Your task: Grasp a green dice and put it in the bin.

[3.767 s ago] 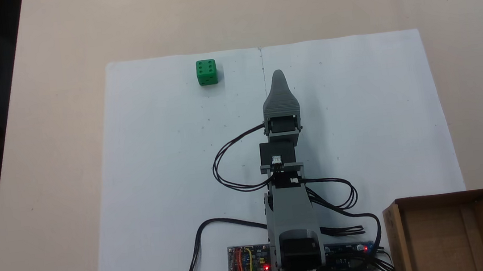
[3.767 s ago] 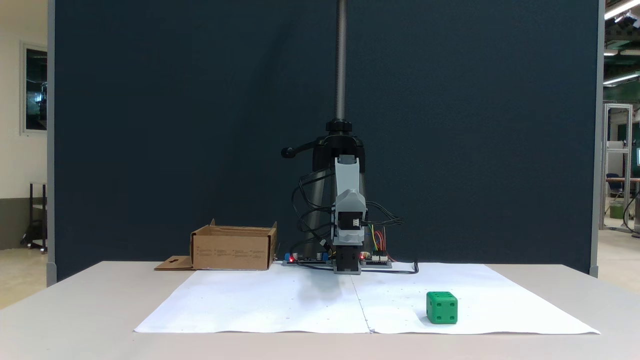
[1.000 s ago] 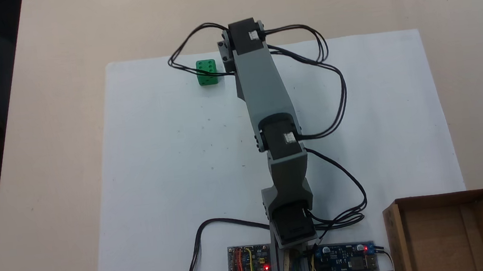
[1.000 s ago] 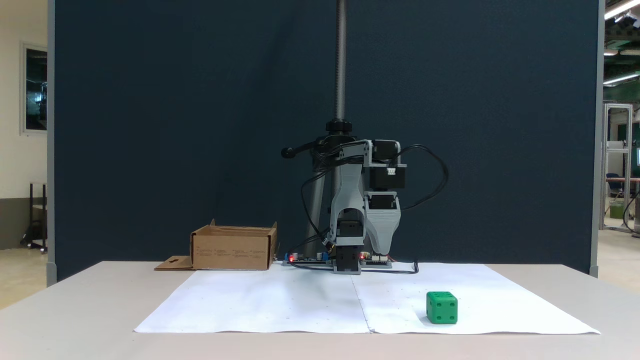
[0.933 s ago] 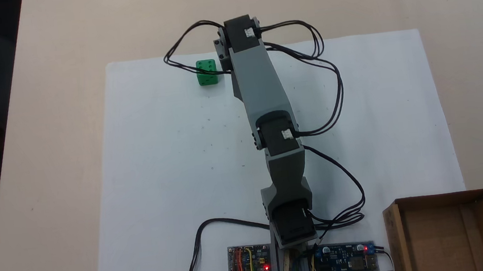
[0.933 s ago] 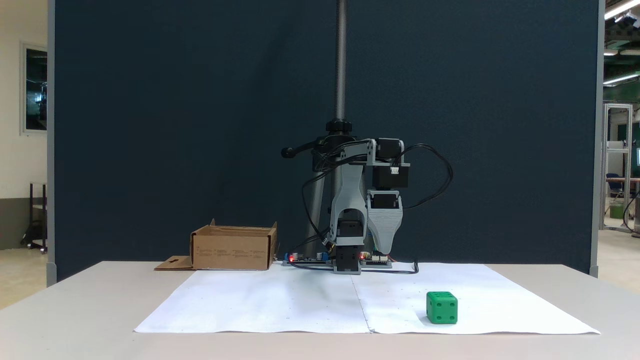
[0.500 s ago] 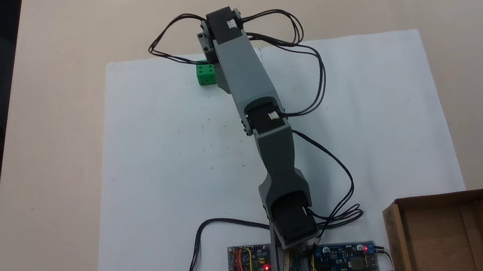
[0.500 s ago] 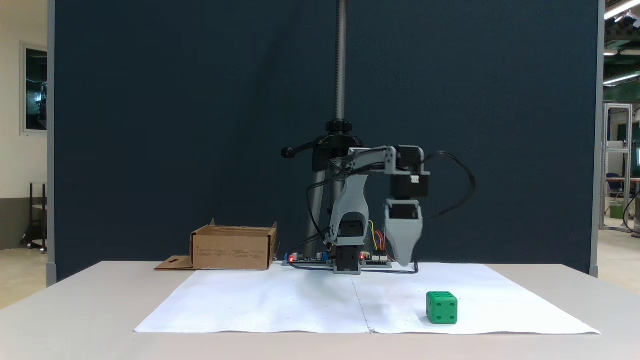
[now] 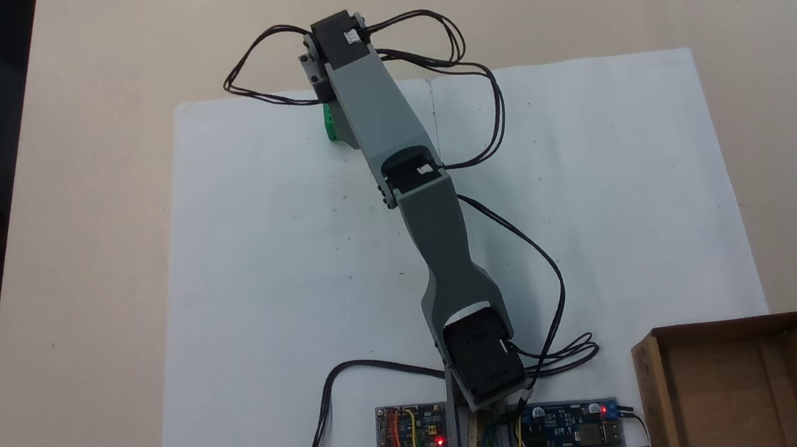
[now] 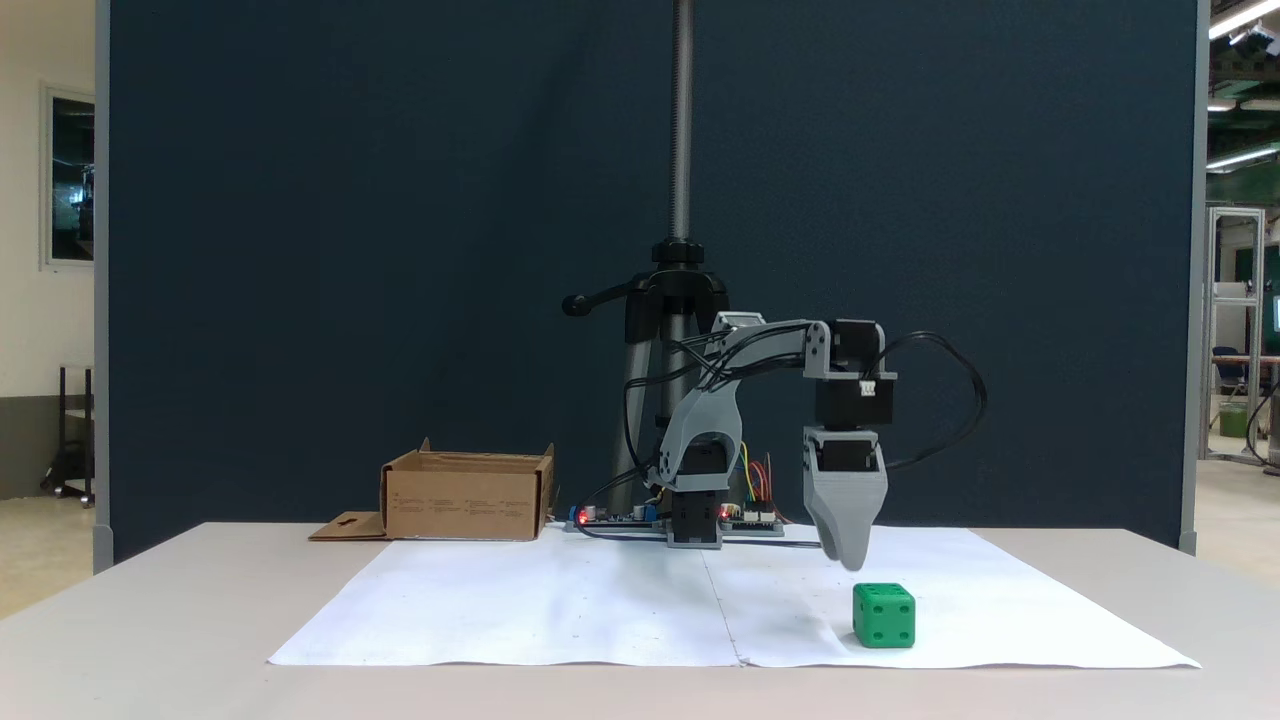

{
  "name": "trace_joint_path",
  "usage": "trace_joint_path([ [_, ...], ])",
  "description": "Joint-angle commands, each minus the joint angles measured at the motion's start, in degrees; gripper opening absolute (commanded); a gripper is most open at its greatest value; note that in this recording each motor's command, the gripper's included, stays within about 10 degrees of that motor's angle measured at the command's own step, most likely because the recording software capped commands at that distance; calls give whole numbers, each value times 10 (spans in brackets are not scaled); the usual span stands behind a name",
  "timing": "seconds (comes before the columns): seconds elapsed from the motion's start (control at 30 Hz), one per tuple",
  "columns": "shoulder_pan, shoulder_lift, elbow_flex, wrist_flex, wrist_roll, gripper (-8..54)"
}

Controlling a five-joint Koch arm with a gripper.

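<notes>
— Where is the green dice (image 10: pixel 884 615)?
— On the white paper (image 10: pixel 560 610), near its edge, mostly covered by the arm (image 9: pixel 388 128) from above.
— And the gripper (image 10: pixel 850 560)?
— Pointing down, just above the dice. Clenched or released, I cannot tell.
— The bin (image 10: pixel 465 495)?
— Well apart, beside the base.

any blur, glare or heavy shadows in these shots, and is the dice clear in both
In the fixed view from above, even soft light, no glare, sharp; the arm covers most of the dice, leaving a green sliver. In the fixed view from the front, the dice is crisp and fully seen, with a faint shadow on the paper; the pincer is sharp; bright ceiling lights at the top right corner.
</notes>
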Motion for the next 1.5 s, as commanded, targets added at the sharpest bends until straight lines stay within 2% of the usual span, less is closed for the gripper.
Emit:
trace_joint_path([
  [0.0, -9, 9, -33, -6, 46, 419],
  [0.43, -13, 6, -33, -30, 5, 418],
  [1.47, -49, -29, -44, -91, 2, 415],
])
